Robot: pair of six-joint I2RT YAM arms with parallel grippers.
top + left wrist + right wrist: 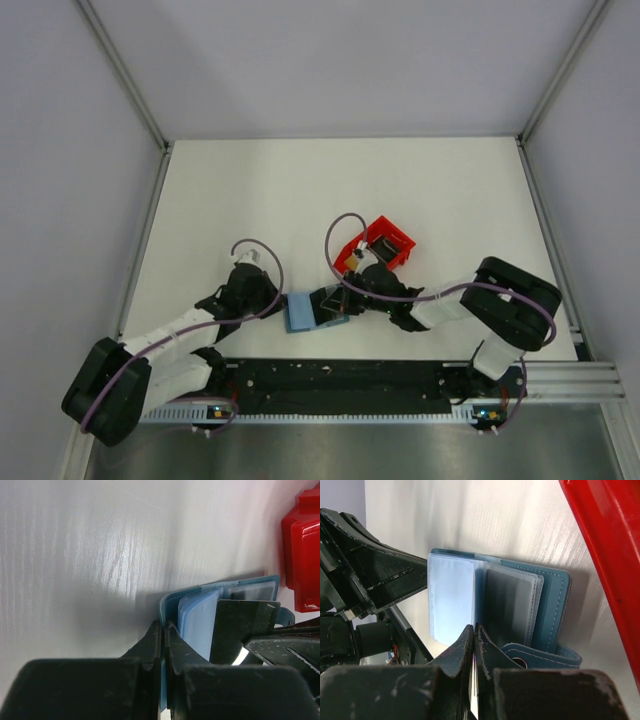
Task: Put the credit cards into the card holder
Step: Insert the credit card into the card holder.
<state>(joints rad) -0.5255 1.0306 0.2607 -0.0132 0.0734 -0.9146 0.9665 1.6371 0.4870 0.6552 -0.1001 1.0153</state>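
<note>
1. Teal card holder (300, 312) lies open near the red bin (388, 245), on the bin's left-arm side.
2. Left gripper (163, 625), beyond the holder from the bin, is pressed together on its cover edge.
3. Right gripper (473, 628), between bin and holder, pinches a black card (245, 630), apparently edge-first toward the pockets.

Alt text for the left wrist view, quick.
The left gripper is shut on the edge of the open teal card holder on a white table. The right gripper holds a black card at its pockets; a red bin sits upper right.
</note>
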